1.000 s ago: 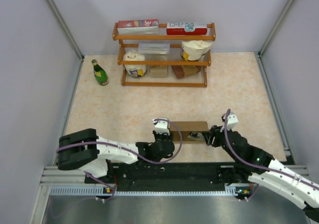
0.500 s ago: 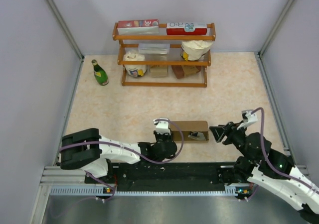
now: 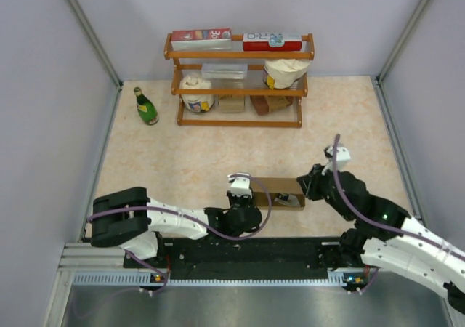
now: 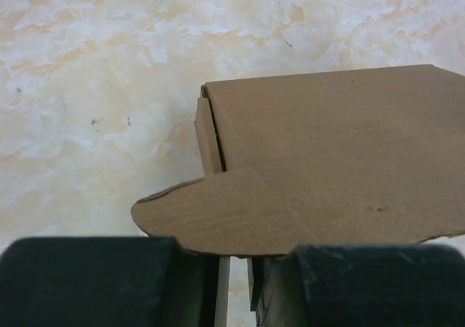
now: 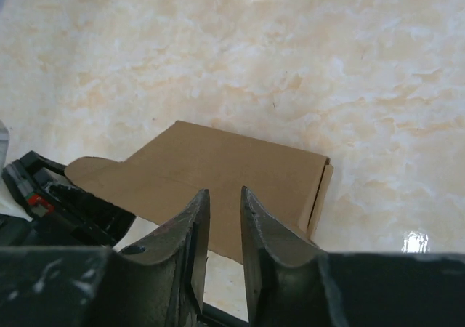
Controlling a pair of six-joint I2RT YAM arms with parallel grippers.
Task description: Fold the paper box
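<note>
Back at 3 o'clock end of paper box (image 3: 280,187) with right tool (image 5: 224,194) narrowed, empty. Pinching 9 o'clock flap with left tool (image 4: 235,258); likely poised for tucking.

Matt brown cardboard paper box (image 4: 327,145) on glossy marbled table (image 4: 87,65).

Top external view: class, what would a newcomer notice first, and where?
The brown paper box lies near the table's front edge, with the left gripper clamped on its flap and the right gripper at its right end. Behind, a wooden shelf of groceries stands at the back, a green bottle to its left.
</note>
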